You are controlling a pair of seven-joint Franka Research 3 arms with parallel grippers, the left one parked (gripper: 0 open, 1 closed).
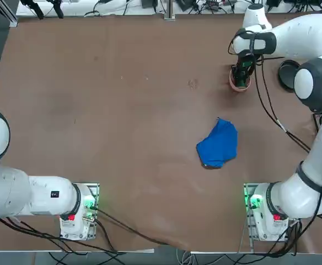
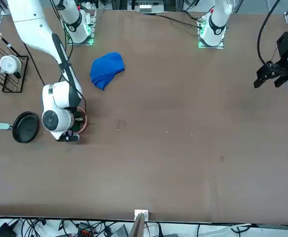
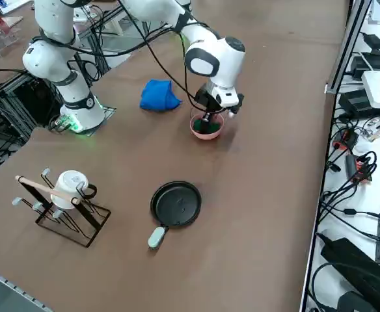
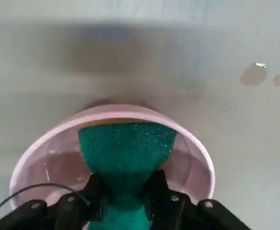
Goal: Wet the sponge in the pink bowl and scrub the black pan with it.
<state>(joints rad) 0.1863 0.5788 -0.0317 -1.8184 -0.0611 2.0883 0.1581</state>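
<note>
Pinching the sponge (image 4: pixel 124 158) tight, the right gripper (image 4: pixel 124 201) hangs down into the pink bowl (image 4: pixel 34 158), so from overhead the arm hides part of the bowl and part of the sponge. One bowl, one sponge, one black pan (image 3: pixel 176 203), one blue cloth (image 3: pixel 159 95). Sponge sits squeezed between the fingers (image 4: pixel 98 199), inside the bowl. Pan's nearby, apart from the bowl.
</note>
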